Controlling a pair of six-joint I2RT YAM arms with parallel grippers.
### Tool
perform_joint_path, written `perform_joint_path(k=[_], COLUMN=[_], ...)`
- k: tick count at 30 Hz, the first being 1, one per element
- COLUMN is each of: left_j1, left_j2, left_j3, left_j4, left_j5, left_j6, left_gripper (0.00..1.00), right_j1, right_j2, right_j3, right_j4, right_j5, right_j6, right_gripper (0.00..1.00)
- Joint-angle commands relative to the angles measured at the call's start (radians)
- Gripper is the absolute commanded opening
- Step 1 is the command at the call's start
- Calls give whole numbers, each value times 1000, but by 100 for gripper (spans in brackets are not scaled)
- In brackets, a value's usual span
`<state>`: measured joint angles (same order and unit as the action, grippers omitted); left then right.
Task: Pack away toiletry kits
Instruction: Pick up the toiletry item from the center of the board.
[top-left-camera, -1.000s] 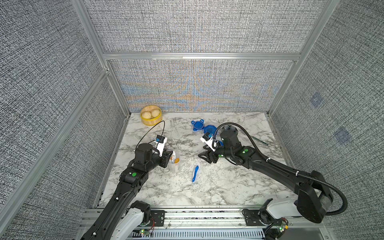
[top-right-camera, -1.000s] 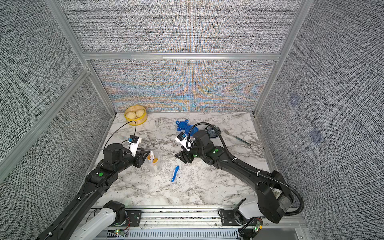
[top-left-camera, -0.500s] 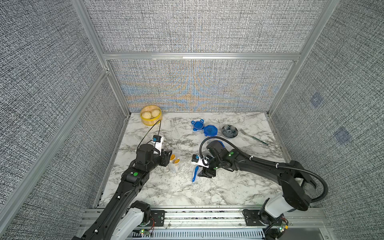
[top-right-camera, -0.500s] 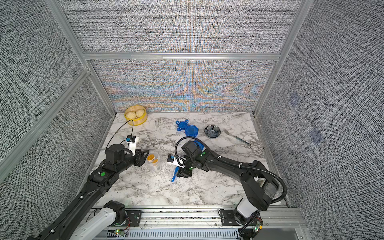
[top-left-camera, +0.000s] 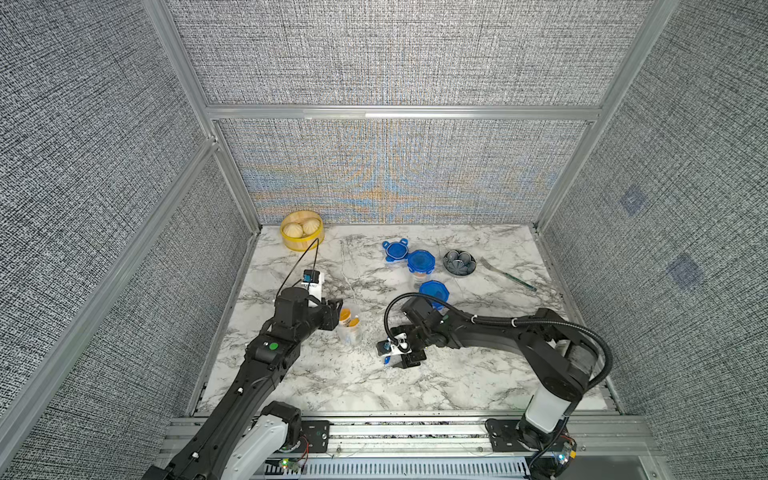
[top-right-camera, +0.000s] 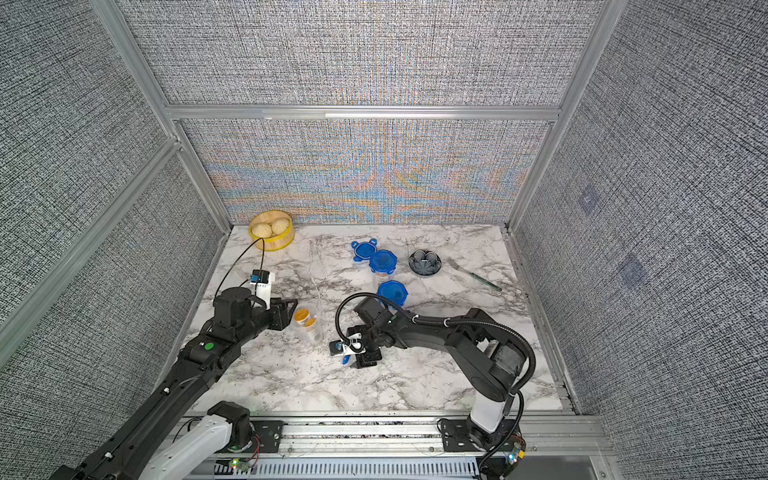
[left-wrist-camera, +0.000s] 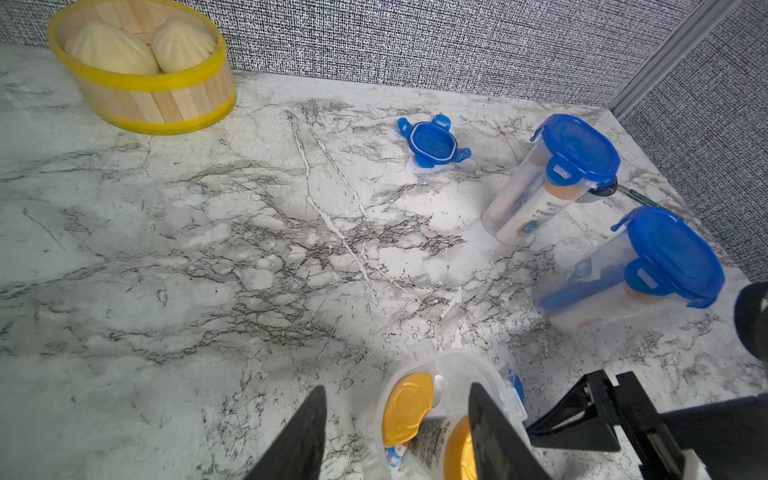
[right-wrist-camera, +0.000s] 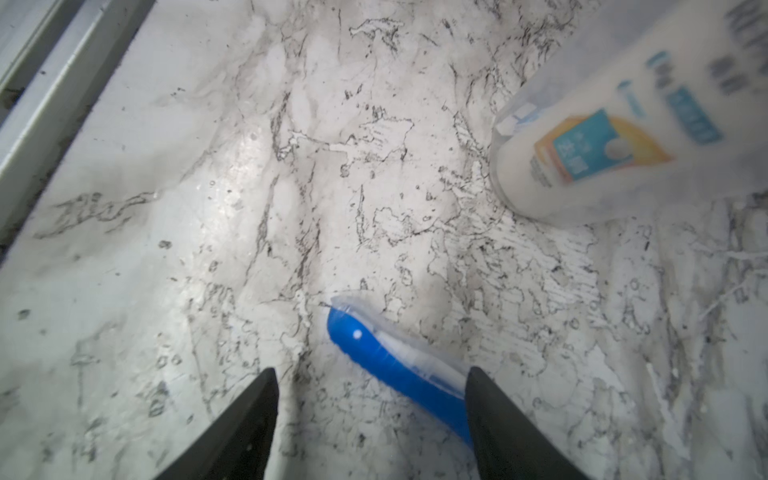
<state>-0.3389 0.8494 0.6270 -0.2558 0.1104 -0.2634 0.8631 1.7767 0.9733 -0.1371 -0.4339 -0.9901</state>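
My left tool (left-wrist-camera: 397, 388) stands parted at the open cup (left-wrist-camera: 457, 365), gripping nothing. My right tool (right-wrist-camera: 370, 370) is wide astride the toothbrush (right-wrist-camera: 361, 345).

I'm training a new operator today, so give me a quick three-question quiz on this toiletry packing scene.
1. How many clear cups have a blue lid clipped on?
2. True or false: the right hand is shut on the blue toothbrush.
3. The loose lid lies: A in the steamer basket, B on the table, C on the open cup.
Key: 1. Two. 2. False, it is open over the brush. 3. B.
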Motion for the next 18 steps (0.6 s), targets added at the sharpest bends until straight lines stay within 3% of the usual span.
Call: perform_joint_path(k=[1, 9, 12, 18], left_j1=[0, 0, 1, 0], left_j2=[-2, -19, -21, -16], left_j3=[-3, -7, -6, 0], left_j4=[35, 21, 18, 14], left_j5=[-24, -57, -61, -59], left_j6=[-3, 5, 5, -3], left_gripper=[54, 54, 54, 54], right_j1=[6, 7, 8, 20], right_j2=[35, 114, 134, 158], right_j3=[49, 134, 162, 226], right_j4=[12, -118, -173, -301], right_j5=[13, 36, 55, 96], right_j6=[-84, -136, -136, -89], right_gripper=[73, 67, 58, 31])
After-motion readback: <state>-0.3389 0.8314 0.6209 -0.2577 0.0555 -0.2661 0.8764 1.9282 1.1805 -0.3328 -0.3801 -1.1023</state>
